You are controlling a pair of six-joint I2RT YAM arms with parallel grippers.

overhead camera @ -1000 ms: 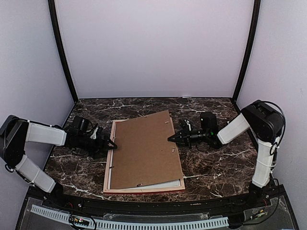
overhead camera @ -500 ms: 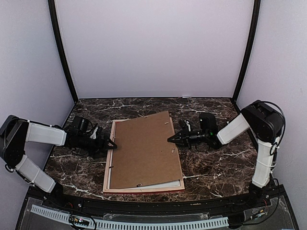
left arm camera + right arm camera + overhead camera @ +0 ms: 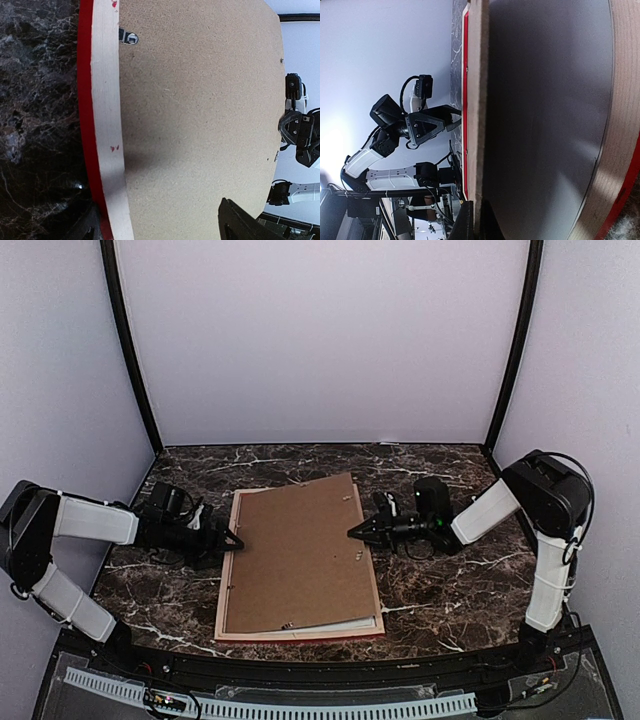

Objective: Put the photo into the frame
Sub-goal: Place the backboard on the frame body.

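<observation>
The frame [image 3: 226, 590] lies face down at centre. The right gripper [image 3: 354, 532] is pinched tight on the brown backing board [image 3: 300, 555] at its right edge, seemingly to seat it. The left gripper [image 3: 236, 540], spread wide and empty, flanks the frame's left rail, likely to steady it. I can't make out the photo.

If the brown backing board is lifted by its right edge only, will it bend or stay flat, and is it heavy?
The backing board is probably stiff: its raised edge looks straight in the right wrist view. It seems thin, so likely light. Its smooth face may slide over the frame.
</observation>
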